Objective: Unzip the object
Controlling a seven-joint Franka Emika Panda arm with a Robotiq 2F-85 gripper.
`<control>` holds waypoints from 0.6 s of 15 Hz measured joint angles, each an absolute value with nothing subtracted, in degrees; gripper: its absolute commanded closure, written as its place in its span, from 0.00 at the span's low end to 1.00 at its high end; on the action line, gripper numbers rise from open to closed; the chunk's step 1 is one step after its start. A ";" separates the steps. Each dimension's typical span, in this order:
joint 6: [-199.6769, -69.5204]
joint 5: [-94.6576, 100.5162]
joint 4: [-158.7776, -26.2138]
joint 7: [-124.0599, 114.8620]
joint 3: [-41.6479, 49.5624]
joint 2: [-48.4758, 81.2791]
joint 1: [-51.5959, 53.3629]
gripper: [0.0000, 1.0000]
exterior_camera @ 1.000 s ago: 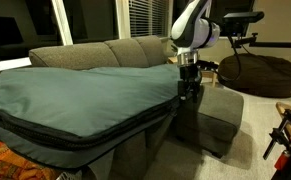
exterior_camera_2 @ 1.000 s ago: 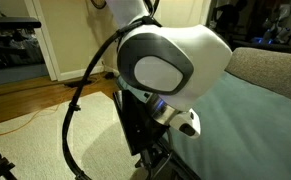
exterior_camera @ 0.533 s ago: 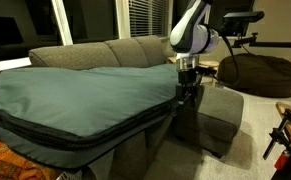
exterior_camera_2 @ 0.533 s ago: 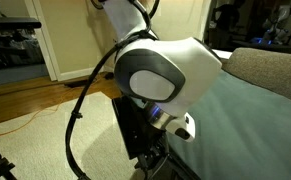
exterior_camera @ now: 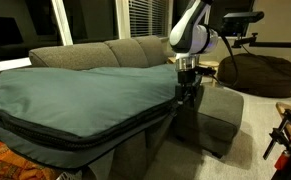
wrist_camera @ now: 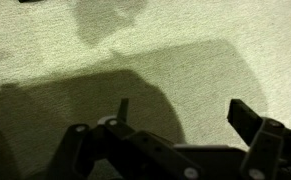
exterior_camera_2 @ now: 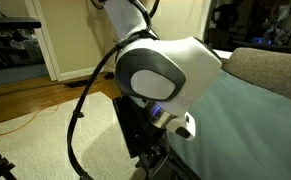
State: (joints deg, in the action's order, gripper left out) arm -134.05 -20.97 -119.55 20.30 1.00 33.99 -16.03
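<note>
— Anything changed?
— Barely: the arm has tipped slightly, then stopped. The pincer (exterior_camera: 188, 90) hangs wide open, empty, just beside the tapering end of the large teal-grey padded fabric bag (exterior_camera: 85, 95) on the grey sofa (exterior_camera: 135, 50).
— So unzipping hasn't begun, I'd judge.

Plain teal-grey bag (exterior_camera: 75, 95), with a dark zipper band (exterior_camera: 85, 138) along its edge from six to eight o'clock. Plain mid-grey sofa (exterior_camera: 105, 50). Dark brown beanbag (exterior_camera: 260, 70) at two o'clock. White arm (exterior_camera: 192, 28) with black joints and a black gripper (exterior_camera: 188, 90). Red-orange patterned fabric (exterior_camera: 5, 160) at seven o'clock. In an exterior view, orange-brown wood floor (exterior_camera_2: 20, 100) at nine o'clock and a black cable (exterior_camera_2: 80, 110). In the wrist view, pale beige, finely flecked carpet (wrist_camera: 185, 50) crossed by grey shadow.
</note>
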 measured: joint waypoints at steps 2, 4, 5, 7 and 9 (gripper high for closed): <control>-134.05 -20.97 -118.91 20.28 0.87 34.42 -16.03 0.00; -134.05 -20.97 -117.83 20.25 0.72 35.30 -16.03 0.00; -134.05 -20.98 -117.26 20.25 0.64 35.77 -16.03 0.00; -134.05 -20.98 -116.11 20.22 0.50 36.73 -16.03 0.00; -134.05 -20.98 -114.97 20.22 0.46 37.69 -16.03 0.00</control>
State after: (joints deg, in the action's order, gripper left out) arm -134.05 -20.98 -114.97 20.22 0.46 37.69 -16.03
